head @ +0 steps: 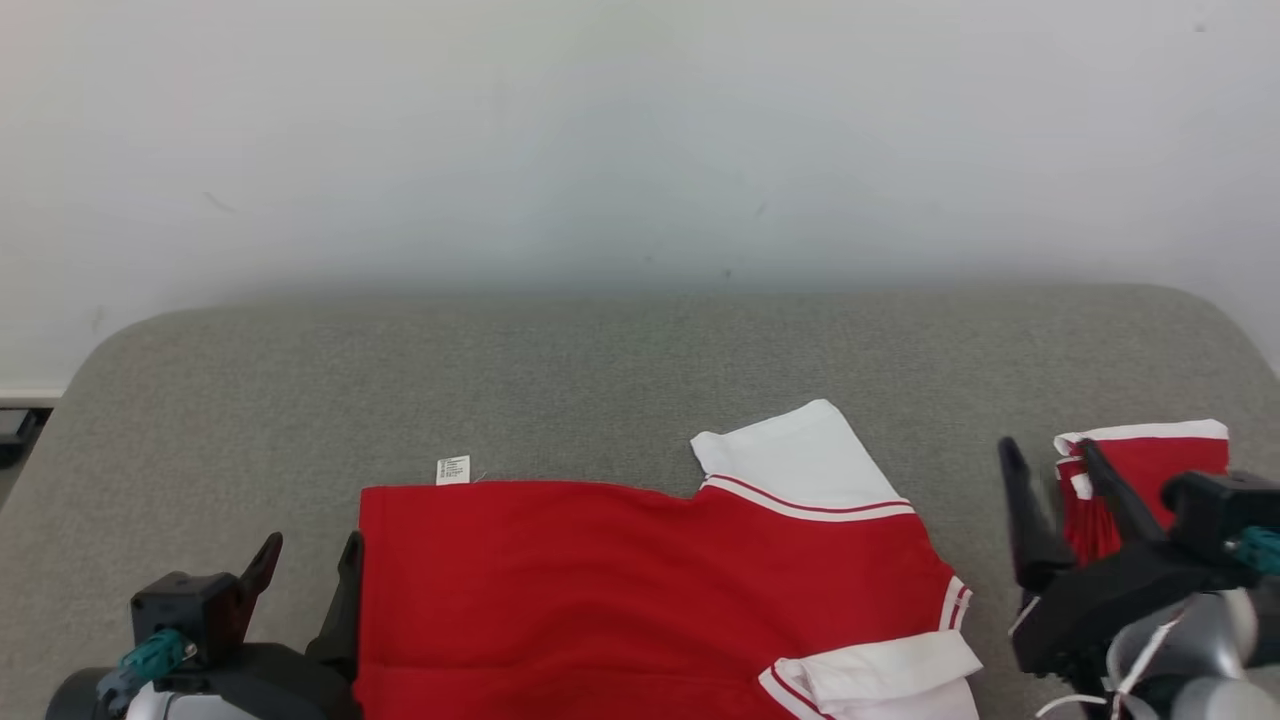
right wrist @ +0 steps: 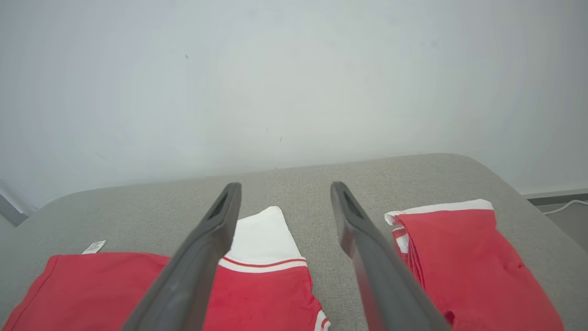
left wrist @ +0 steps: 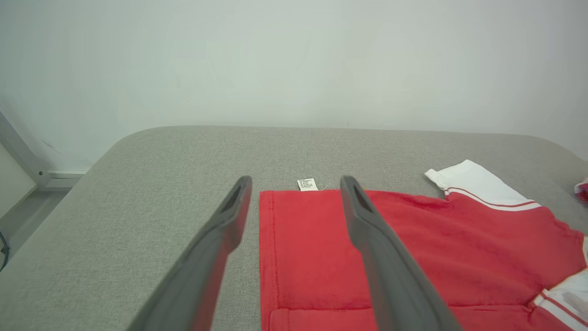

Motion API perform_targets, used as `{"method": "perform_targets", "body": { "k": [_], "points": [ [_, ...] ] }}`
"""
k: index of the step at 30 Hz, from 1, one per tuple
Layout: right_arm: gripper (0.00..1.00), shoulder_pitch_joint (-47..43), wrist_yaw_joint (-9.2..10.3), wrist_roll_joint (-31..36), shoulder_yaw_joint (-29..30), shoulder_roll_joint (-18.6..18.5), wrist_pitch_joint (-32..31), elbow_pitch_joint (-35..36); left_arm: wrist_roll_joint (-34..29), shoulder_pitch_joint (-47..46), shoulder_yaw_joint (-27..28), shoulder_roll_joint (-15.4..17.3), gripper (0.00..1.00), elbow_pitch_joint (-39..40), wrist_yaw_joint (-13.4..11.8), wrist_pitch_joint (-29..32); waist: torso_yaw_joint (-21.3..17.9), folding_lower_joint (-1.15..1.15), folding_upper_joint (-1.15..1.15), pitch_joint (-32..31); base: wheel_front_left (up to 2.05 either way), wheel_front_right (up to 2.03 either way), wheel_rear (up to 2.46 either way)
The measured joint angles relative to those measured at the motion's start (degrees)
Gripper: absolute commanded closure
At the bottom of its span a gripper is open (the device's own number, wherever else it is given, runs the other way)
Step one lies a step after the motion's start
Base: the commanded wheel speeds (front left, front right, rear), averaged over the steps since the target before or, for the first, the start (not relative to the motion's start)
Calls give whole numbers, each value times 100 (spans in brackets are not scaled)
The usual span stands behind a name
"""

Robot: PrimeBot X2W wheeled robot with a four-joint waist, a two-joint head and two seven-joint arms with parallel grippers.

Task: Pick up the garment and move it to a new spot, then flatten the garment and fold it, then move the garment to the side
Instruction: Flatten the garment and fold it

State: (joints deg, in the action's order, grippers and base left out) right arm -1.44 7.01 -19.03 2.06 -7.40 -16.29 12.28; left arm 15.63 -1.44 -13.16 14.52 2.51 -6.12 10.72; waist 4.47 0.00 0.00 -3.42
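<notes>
Left gripper (head: 312,562) stood open and empty at the red garment's (head: 650,590) left edge | right gripper (head: 1045,470) open too, holding nothing | garment lay flat on the grey worktop (head: 600,380), probably folded once | step: folding | next move needed both grippers on matching edges.

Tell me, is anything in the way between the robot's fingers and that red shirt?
Nothing visible is. The red shirt lies on the grey cushion; the open left gripper stands at its left edge, the open right gripper just off its right side. A folded red garment lies further right, not between them.
</notes>
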Motion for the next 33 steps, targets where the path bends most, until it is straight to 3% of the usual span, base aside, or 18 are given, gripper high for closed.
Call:
{"method": "perform_targets", "body": {
  "k": [4,17,33],
  "points": [
    [0,173,-210,120,-316,-9,324,-432,-29,0,58,-52,0,-140,-42,-147,-152,0,0,-65,0,0,0],
    [0,63,-598,253,-257,-344,1140,-1206,-142,-22,2,-187,0,-595,-42,-571,-402,0,0,-194,0,0,0],
    [0,45,-659,259,-243,-296,1686,-1501,-133,10,-12,-203,0,-751,-42,-680,-399,0,0,-140,0,0,0]
  ]
}}
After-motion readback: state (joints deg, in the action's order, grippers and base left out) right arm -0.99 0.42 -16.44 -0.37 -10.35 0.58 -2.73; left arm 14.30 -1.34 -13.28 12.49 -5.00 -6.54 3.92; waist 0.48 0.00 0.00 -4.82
